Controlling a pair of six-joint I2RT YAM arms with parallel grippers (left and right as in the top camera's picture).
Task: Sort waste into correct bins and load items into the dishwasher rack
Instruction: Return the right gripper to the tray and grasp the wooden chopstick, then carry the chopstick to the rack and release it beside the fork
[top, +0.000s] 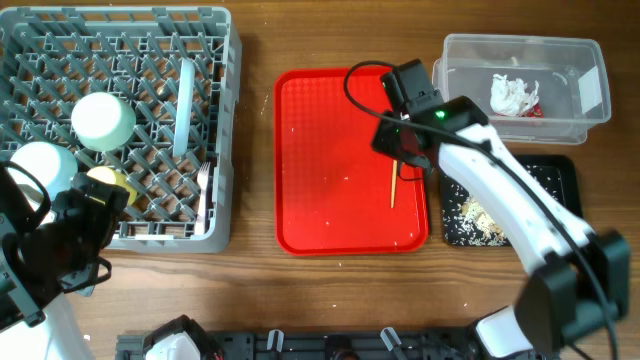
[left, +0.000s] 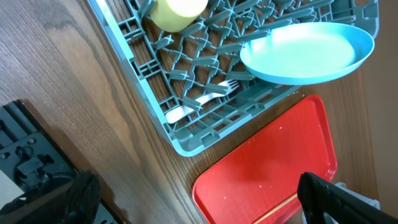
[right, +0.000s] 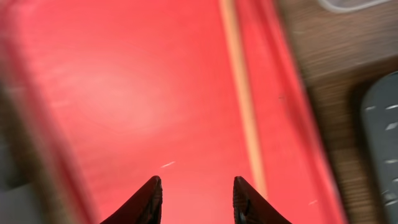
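The dishwasher rack (top: 120, 130) is seen left of the red tray (top: 340, 160), with a strip of bare wood kept between their edges. The clear tub (top: 520, 85) is set beyond the red tray's far right corner, and the black tray (top: 560, 175) lies just beside its right rim. The right gripper (right: 196, 199) is held over the red tray near its right rim, its fingers parted with nothing between them. The left gripper (left: 196, 186) is held at the rack's near corner, well left of the red tray, its fingers spread wide and empty. In the rack, two pale bowls (top: 103, 120) (top: 40, 165), a plate (left: 305, 53), the yellow cup (left: 177, 12) and the white fork (left: 202, 99) are lodged among the pegs. The chopstick (top: 394, 185) is left lying on the red tray along its right edge; the remaining floor is shown bare. The wrapper (top: 515, 95) is held in the tub, and the rice scraps (top: 478, 215) are heaped in the black tray's near corner beside the red tray
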